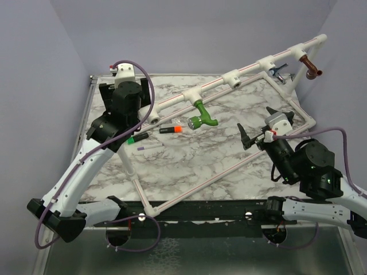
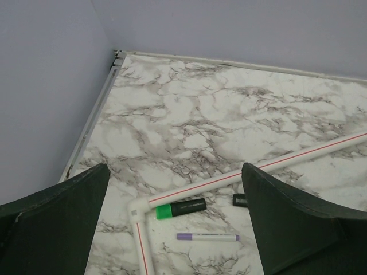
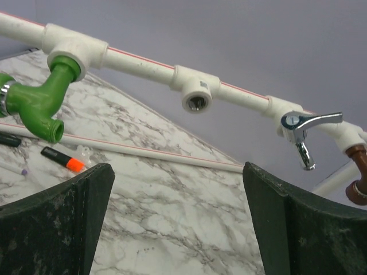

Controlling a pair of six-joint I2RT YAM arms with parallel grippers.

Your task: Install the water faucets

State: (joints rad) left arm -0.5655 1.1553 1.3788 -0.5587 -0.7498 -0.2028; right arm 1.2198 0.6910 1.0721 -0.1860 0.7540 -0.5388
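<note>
Green faucet point(image 1: 202, 114): matte bright green plastic, bent spout, seated in a white tee on the raised rail. Round spout mouth clear in right wrist view point(image 3: 40, 100). How far threaded in, cannot tell.
Chrome faucet point(image 1: 278, 70): shiny metal, flat lever handle, in a tee further right along the rail. Blue dot on its cap seen only from right wrist point(image 3: 301, 129).
Copper-brown faucet point(image 1: 312, 69): dull brown, at the rail's far right end. Cut off by frame edge in right wrist view.
Empty tee point(image 1: 235, 78): between green and chrome taps. Threaded metal insert clearest from right wrist point(image 3: 198, 94).
Pipe frame point(image 1: 215, 87): white plastic tube, thin red stripe, partly flat on the table, partly raised.
Table point(image 1: 218, 154): glossy white marble pattern, grey veins.
Left gripper point(image 2: 175, 183): dark matte fingers spread wide, nothing between, hanging over the frame's corner and pens.
Right gripper point(image 1: 258, 123): jaws wide apart, holding nothing, to the right of green faucet and apart from it, facing the rail.
Pens: orange-capped marker point(image 1: 171, 130) just left of green faucet. Green-capped marker point(image 1: 136, 138) and purple pen point(image 1: 150, 147) near the frame's left side, sharpest in left wrist view.
</note>
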